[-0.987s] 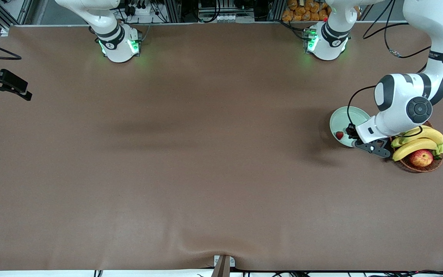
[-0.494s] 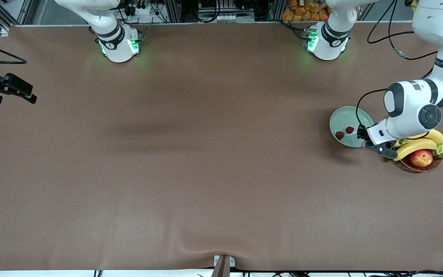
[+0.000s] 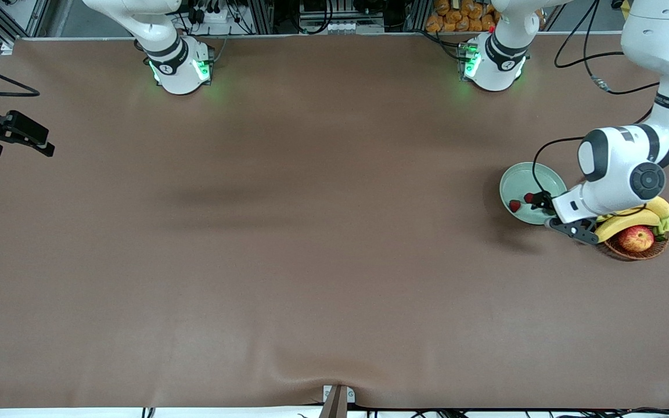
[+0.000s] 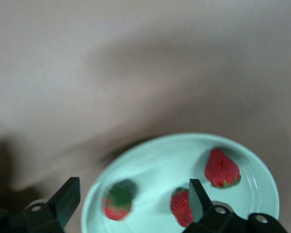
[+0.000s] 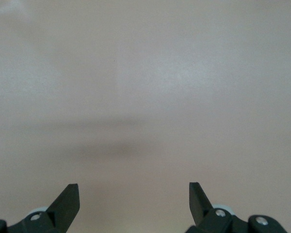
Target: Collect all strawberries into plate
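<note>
The pale mint-green plate (image 3: 527, 176) lies on the brown table at the left arm's end, beside the wicker basket. In the left wrist view the plate (image 4: 160, 162) holds three strawberries: one (image 4: 222, 168), a second (image 4: 181, 206) and a third (image 4: 118, 201). The front view shows two strawberries, one (image 3: 514, 205) and another (image 3: 529, 198); the third is hidden under the gripper. My left gripper (image 3: 539, 201) (image 4: 132, 200) is open and empty, low over the plate's basket side. My right gripper (image 3: 41, 145) (image 5: 133, 199) is open and empty, waiting over the table's edge at the right arm's end.
A brown wicker basket (image 3: 619, 248) with bananas (image 3: 630, 217) and a red-yellow apple (image 3: 636, 238) stands right beside the plate, partly under the left arm's wrist. A table clamp (image 3: 337, 397) sits at the near edge.
A second strawberry has come into sight in the plate. The left gripper drew back toward the basket, then shifted a little back over the plate. The right gripper shifted slightly.
</note>
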`<action>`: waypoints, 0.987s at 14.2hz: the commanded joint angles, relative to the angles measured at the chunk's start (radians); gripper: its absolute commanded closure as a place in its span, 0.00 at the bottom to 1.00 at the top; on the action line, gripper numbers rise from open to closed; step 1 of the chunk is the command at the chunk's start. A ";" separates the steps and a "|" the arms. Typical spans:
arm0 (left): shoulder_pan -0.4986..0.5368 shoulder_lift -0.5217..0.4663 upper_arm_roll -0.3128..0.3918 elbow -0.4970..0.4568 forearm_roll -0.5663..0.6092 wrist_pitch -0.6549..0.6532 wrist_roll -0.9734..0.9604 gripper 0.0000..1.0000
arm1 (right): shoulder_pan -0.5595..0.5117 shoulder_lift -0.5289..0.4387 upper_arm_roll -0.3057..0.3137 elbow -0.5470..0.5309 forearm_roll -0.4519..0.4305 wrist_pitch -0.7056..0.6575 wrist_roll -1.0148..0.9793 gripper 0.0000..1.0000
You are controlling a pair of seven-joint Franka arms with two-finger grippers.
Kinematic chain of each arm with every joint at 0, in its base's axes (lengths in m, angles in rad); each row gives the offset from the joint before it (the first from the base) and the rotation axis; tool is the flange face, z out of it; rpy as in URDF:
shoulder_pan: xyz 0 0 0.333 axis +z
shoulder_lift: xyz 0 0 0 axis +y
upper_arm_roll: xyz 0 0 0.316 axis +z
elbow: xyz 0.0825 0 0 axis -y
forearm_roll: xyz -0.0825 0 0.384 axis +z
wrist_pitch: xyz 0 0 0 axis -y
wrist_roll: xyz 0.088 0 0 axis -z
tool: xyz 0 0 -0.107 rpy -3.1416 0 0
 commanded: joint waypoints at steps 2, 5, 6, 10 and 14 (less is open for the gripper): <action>-0.005 -0.041 -0.006 0.151 0.025 -0.190 0.002 0.00 | 0.007 0.002 0.001 0.012 -0.010 -0.002 0.013 0.00; -0.034 -0.042 -0.019 0.253 0.025 -0.255 -0.007 0.00 | 0.005 0.002 0.001 0.012 -0.010 -0.003 0.013 0.00; -0.036 -0.042 -0.026 0.285 0.025 -0.280 -0.008 0.00 | 0.007 0.002 0.001 0.012 -0.010 -0.003 0.013 0.00; -0.021 -0.079 -0.087 0.378 0.022 -0.355 -0.027 0.00 | 0.005 0.002 0.001 0.012 -0.013 -0.003 0.011 0.00; -0.036 -0.114 -0.126 0.432 0.023 -0.448 -0.099 0.00 | 0.005 0.002 0.001 0.011 -0.013 -0.003 0.009 0.00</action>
